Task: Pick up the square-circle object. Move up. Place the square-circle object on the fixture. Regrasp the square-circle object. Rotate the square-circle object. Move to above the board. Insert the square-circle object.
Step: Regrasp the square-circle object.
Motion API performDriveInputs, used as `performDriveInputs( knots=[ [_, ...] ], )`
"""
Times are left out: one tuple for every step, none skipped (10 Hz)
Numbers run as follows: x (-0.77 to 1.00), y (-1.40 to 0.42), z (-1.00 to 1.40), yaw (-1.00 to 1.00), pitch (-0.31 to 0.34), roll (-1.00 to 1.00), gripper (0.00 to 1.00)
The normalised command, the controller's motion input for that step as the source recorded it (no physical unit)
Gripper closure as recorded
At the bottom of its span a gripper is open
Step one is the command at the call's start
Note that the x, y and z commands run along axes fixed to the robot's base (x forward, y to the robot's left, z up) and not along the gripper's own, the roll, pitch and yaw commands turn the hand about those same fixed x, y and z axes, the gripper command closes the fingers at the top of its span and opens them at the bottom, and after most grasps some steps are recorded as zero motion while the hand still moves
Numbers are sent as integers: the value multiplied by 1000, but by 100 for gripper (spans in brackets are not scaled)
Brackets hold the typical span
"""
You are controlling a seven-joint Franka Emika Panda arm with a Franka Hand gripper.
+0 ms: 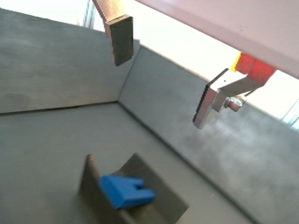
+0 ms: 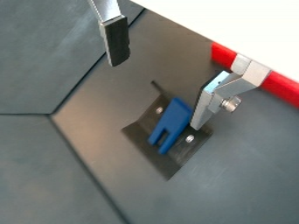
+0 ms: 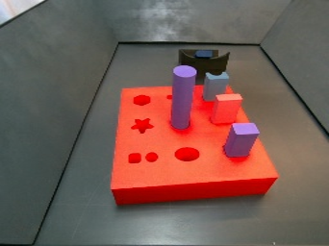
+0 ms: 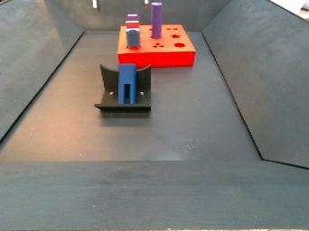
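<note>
We log the square-circle object [image 4: 126,83] upright on the fixture [image 4: 123,104], upper centre; the gripper [image 2: 158,70] hovers above, jaws released, empty; the board [image 4: 157,47] well apart.

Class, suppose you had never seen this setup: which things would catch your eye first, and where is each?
The red board stands out first, on the dark floor with coloured pegs upright on it, the tall purple cylinder above the rest. Next comes the blue object resting on the fixture, apart from the board. The hand hangs open above the object, holding nothing.
</note>
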Motion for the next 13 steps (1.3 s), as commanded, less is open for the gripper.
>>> performDriveInputs(
  knots=[
    [62, -28, -7, 59, 56, 1000, 0],
    [73, -33, -9, 70, 80, 1000, 0],
    [87, -36, -11, 90, 119, 930, 0],
    [95, -40, -11, 100, 124, 735, 0],
    [93, -40, -13, 112, 123, 542, 0],
    [89, -35, -10, 127, 113, 369, 0],
    [74, -25, -4, 143, 86, 234, 0],
    [29, 75, -1000, 43, 54, 234, 0],
    [29, 74, -1000, 45, 42, 222, 0],
    [41, 66, -1000, 66, 10, 169, 0],
    [46, 62, -1000, 69, 1, 134, 0],
    [58, 60, -1000, 68, -16, 91, 0],
    [70, 56, -1000, 63, -34, 72, 0]
  ],
)
